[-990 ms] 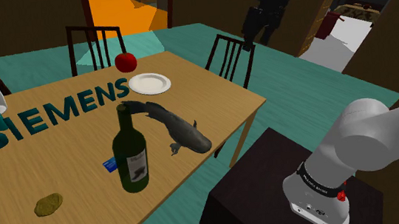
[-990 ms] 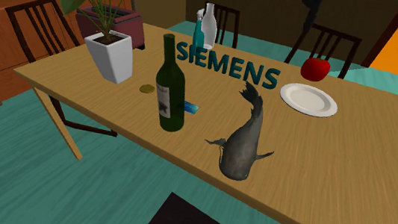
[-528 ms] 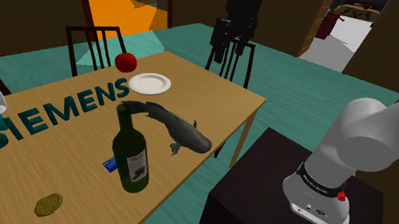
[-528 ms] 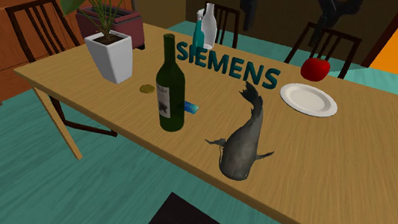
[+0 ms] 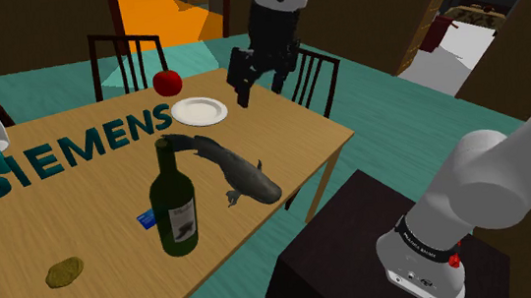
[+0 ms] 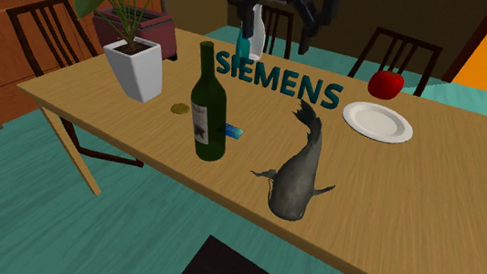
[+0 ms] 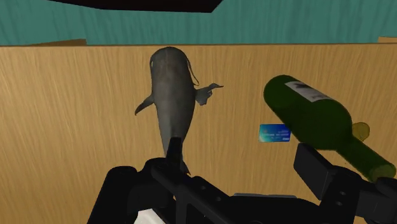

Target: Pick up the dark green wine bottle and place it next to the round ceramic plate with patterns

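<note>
- Your all-black two-finger pincer (image 5: 253,83) hangs in the air, its fingers spread wide apart with nothing between them.
- It sits high over the light wooden counter (image 5: 302,135), beyond the tail end of the grey fish figure (image 5: 239,173). In the wrist view the fish's tail runs down behind the left finger's tip, well below it.
- The dark green glass wine bottle (image 5: 175,205) with a white label stands upright on the counter. It is near the fish on the shoulder view's left, level with the fish's head half and apart from it.
- A small blue card (image 5: 146,219) lies flat between the fish and the bottle, just beside the bottle's base.
- The round white plate (image 5: 199,110) rests on the counter past the fish's tail, well apart from the bottle. It looks plain white to you here.
- A red apple (image 5: 167,82) sits farther from the fish than the plate, on the same tail side.
- Raised teal letters reading SIEMENS (image 5: 76,150) stand across the counter, off the fish's tail on the shoulder view's left.
- An olive-brown lump (image 5: 65,272) lies farther from the fish than the bottle does.
</note>
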Available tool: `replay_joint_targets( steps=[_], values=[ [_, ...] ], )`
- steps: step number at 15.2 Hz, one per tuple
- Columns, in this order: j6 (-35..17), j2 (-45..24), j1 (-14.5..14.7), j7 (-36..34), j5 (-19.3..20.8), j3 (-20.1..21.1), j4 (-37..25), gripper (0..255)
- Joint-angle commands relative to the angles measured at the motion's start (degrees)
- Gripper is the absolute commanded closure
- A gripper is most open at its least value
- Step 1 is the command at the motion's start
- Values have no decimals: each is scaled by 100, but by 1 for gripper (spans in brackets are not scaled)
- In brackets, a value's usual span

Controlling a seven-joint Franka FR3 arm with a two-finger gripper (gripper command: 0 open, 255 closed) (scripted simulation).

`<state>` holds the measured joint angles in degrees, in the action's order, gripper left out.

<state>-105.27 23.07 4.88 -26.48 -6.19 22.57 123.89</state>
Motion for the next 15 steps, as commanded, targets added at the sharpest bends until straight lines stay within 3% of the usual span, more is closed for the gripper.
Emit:
replay_joint_targets(
  steps=[1, 10, 13, 15],
  values=[
    [-122, -342, 23, -263, 49, 224, -234, 0],
    [-537, -2152, 213, -1554, 837, 1098, -1501, 0],
    [-546, -2858, 410, -2020, 1280, 1277, -2068, 0],
    [-614, -2955, 453, -2078, 1344, 1273, -2078, 0]
  ],
)
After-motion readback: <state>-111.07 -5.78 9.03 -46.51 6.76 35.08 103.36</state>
